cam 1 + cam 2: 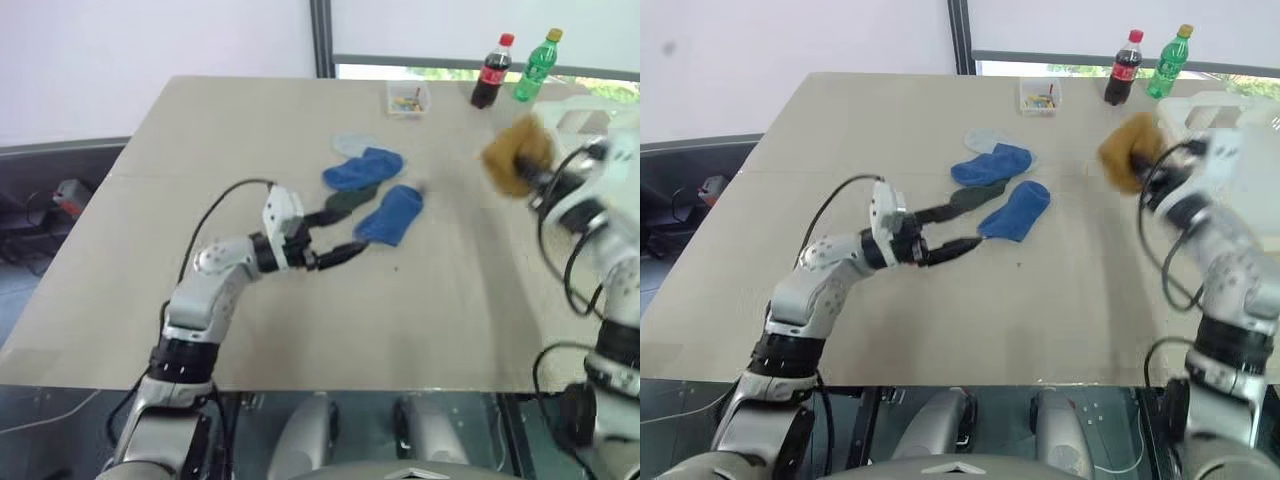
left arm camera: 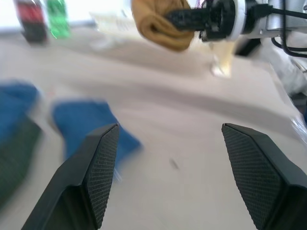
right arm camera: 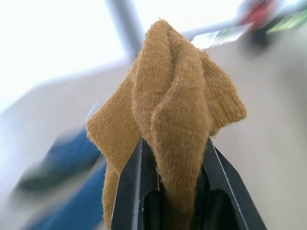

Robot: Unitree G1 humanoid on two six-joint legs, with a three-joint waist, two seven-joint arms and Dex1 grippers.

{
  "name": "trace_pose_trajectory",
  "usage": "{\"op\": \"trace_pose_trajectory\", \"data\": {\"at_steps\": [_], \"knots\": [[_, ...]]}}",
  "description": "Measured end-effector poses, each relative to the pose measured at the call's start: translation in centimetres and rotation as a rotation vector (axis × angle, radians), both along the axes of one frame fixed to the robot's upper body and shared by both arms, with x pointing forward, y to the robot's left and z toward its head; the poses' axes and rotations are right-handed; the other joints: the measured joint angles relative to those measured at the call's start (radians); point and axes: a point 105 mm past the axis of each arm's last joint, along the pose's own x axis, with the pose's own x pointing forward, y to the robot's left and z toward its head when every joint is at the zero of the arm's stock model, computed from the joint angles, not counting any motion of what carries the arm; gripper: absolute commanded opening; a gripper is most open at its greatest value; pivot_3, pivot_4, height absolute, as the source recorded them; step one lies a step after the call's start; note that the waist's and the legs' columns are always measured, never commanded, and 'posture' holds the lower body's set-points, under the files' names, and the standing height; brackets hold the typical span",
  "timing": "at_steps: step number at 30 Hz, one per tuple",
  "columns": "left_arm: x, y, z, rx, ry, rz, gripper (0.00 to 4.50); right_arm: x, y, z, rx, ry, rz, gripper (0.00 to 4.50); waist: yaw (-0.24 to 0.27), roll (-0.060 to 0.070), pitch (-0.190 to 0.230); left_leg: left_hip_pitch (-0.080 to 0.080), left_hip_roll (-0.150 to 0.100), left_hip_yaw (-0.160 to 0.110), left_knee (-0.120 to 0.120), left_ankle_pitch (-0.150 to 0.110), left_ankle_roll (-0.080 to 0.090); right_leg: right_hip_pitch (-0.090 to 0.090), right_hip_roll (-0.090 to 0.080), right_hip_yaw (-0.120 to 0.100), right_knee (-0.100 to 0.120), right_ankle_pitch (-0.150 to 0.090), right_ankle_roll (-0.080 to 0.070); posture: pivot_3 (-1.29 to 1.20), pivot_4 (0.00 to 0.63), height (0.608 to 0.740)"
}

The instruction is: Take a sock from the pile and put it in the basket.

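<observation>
Left eye view: the right gripper [image 1: 530, 175] sits at the right edge of the frame, raised off the table [image 1: 200, 160], its fingers clamped on a mustard sock [image 1: 518, 153] that bunches into a soft lump. The pile [image 1: 372, 195] lies in the middle of the frame: two blue socks, a dark one between them and a pale one at the upper end. The left gripper [image 1: 340, 232], fingers apart and holding nothing, hovers just left of the lower blue sock [image 1: 392, 214]. A small clear box [image 1: 408, 98] and two bottles [image 1: 512, 70] stand along the top edge.

Right eye view: the basket [image 1: 1220, 108] shows as a cream rim in the upper right, just behind the lifted sock, so the carry looks short.

Left wrist view: both pads [image 2: 100, 167] stand wide, the blue sock blurred at middle left and the other arm's mustard sock at top centre.

Right wrist view: the knit folds double between the closed fingers [image 3: 132, 191], with cuff and toe flopping free.

Judged from this, a sock is light, limp and grippy, not fragile; a pinch at a thick fold mid-body holds best, since a loose edge could slide out
</observation>
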Motion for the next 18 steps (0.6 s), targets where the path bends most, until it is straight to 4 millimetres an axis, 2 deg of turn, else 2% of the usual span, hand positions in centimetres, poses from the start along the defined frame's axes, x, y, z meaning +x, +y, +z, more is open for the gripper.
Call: {"op": "trace_pose_trajectory", "data": {"at_steps": [2, 4, 8, 12, 17, 18], "knots": [[0.4, -0.8, 0.7, -0.031, -0.014, -0.002, 3.68, 1.5, -3.2, 1.0, 0.032, 0.004, -0.170, 0.00, -0.002, 0.000, 0.000, -0.002, -0.001, 0.000, -0.001, 0.000, 0.000, -0.001, 0.000, 0.000, -0.001, 0.000, 0.000, 0.00, 0.150, 0.740], [0.6, -1.5, 1.3, -0.056, -0.024, -0.005, 3.68, 2.5, -5.5, 1.1, 0.043, 0.023, -0.295, 0.00, -0.005, 0.000, 0.000, -0.005, -0.001, 0.001, -0.001, 0.001, -0.002, -0.004, 0.000, 0.001, -0.001, 0.000, 0.000, 0.00, 0.150, 0.740], [0.5, -4.1, 3.8, -0.119, -0.080, -0.064, 3.68, 4.3, -9.0, -1.2, 0.139, 0.126, -0.473, 0.00, -0.007, 0.000, 0.001, -0.009, -0.001, 0.009, 0.000, 0.003, -0.004, -0.008, -0.001, 0.002, -0.002, 0.000, 0.000, 0.00, 0.150, 0.740], [-0.3, -7.4, 6.5, -0.179, -0.140, -0.148, 3.68, 4.6, -10.3, -3.4, 0.230, 0.200, -0.557, 0.00, -0.008, 0.000, 0.001, -0.009, 0.000, 0.011, -0.001, 0.002, -0.003, -0.008, -0.001, 0.004, -0.003, 0.000, 0.000, 0.00, 0.150, 0.740], [-0.2, -8.2, 6.7, -0.211, -0.127, -0.134, 3.68, 3.4, -12.0, -5.3, 0.286, 0.258, -0.625, 0.00, -0.011, 0.000, 0.001, -0.009, 0.001, 0.015, -0.001, 0.001, -0.001, -0.008, -0.001, 0.007, -0.003, 0.000, 0.001, 0.00, 0.150, 0.740], [-0.2, -8.3, 6.8, -0.220, -0.124, -0.129, 3.68, 3.3, -12.2, -5.5, 0.300, 0.265, -0.628, 0.50, -0.012, 0.000, 0.001, -0.008, 0.001, 0.015, -0.001, 0.000, 0.000, -0.008, -0.001, 0.007, -0.003, 0.000, 0.001, 0.00, 0.150, 0.740]]}}
